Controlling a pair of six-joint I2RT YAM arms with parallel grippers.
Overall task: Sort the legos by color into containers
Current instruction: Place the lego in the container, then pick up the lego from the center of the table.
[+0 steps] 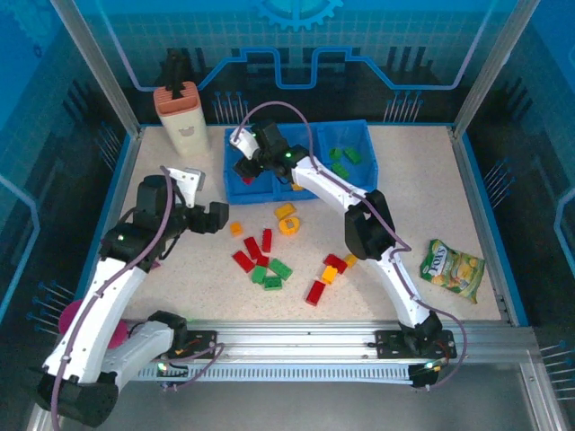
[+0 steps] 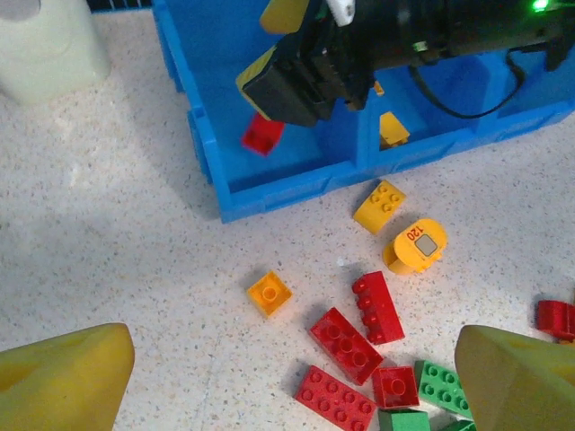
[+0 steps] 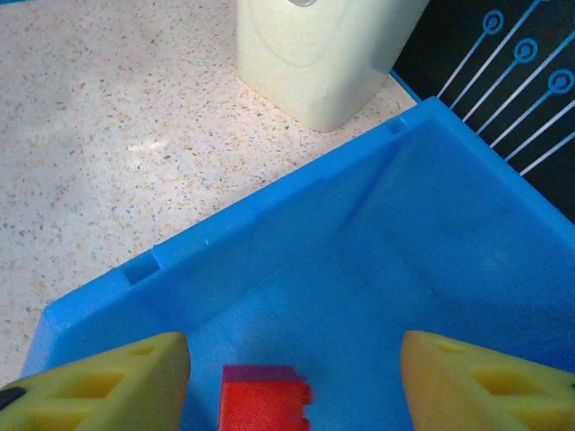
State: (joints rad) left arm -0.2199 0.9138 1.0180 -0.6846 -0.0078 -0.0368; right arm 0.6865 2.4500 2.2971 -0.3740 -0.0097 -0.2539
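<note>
Jaws of the right gripper (image 3: pixel 295 359) stand released, well apart, over the left compartment of the blue tray (image 2: pixel 269 196). A red brick (image 3: pixel 265 404) lies on the compartment floor beneath them, gripped by nothing. Jaws of the left gripper (image 2: pixel 295 346) are likewise spread wide and empty, hovering above the loose legos (image 1: pixel 267 239).

I judge the step in hand to be the delivery of a red piece, with the brick already down. The next move calls for lifting the right arm clear of the tray wall. It should then choose another brick, preferably one lying free at the edge of the scatter, not one pressed against its neighbours.

Counted, largest first:
- one tabletop (image 1: pixel 467 206)
- one tray with three compartments
- one beige bottle (image 1: pixel 184 121)
- one snack bag (image 1: pixel 454 269)

Loose on the tabletop are about six red legos, five orange or yellow counting the ring (image 2: pixel 415 246), and three green. Inside the tray are one red at left, at least two yellow in the middle, and about three green at right.
</note>
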